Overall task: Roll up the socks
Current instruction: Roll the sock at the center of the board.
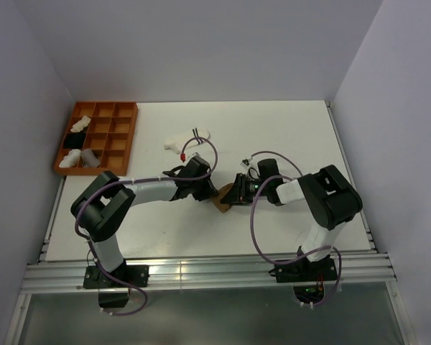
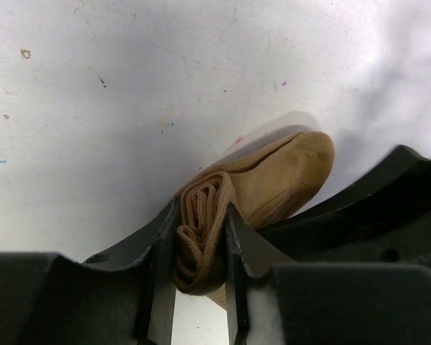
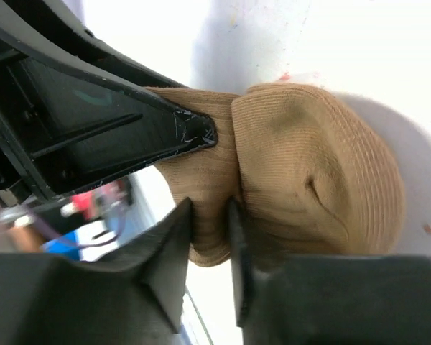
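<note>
Rolling looks nearly done: the left gripper [image 2: 201, 230] pinches the tan-brown sock [image 2: 273, 180] at its roll, the right gripper [image 3: 210, 215] pinches its cuff; next, the cuff probably needs pulling over the roll.

A white table [image 1: 273, 129] fills the middle of the room, boxed in by three plain pale-lilac walls: the back wall [image 1: 201, 43], the left wall [image 1: 14, 108] and the right wall [image 1: 409, 108]. The light is even and soft, and shadows on the table are faint. Close up, the tabletop [image 2: 129, 86] is scuffed and dotted with small coloured specks (pink, blue, yellow). A metal rail [image 1: 215, 269] runs along the table's near edge, with a grey-green floor [image 1: 215, 316] below it. An orange tray [image 1: 130, 136] with compartments sits at the far left corner.
</note>
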{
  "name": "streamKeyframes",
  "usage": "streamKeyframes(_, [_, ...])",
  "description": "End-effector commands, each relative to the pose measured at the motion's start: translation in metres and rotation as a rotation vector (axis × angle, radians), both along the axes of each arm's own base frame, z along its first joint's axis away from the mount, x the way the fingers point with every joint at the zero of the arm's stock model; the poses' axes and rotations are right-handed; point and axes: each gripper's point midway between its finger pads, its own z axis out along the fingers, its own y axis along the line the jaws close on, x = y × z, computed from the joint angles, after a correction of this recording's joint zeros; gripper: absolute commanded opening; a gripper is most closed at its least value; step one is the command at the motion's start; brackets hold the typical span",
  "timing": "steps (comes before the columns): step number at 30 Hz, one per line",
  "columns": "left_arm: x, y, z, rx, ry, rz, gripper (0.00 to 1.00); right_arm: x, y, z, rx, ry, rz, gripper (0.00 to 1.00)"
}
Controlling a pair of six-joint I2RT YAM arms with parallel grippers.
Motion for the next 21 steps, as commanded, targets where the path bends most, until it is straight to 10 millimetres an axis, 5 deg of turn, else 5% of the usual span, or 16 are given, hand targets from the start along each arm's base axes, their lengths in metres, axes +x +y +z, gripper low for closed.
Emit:
streamKeyframes(1, [-0.018,0.021,-0.025,0.148,0.077,-0.039,0.1,-0.003,-0.034,-0.034,-0.288,-0.052,-0.096,0.38])
streamKeyframes(8, [-0.022,0.025,-0.025,0.228,0.092,-0.065,0.09,0.015,-0.047,0.005,-0.534,-0.383,-0.203,0.5])
streamKeyframes(14, [-0.022,0.024,-0.024,0.235,0.092,-0.076,0.1,0.006,-0.026,0.045,-0.598,-0.643,-0.173,0.6])
streamKeyframes(21, [-0.021,0.02,-0.022,0.233,0.092,-0.086,0.1,-0.004,-0.003,0.037,-0.743,-0.721,-0.088,0.63])
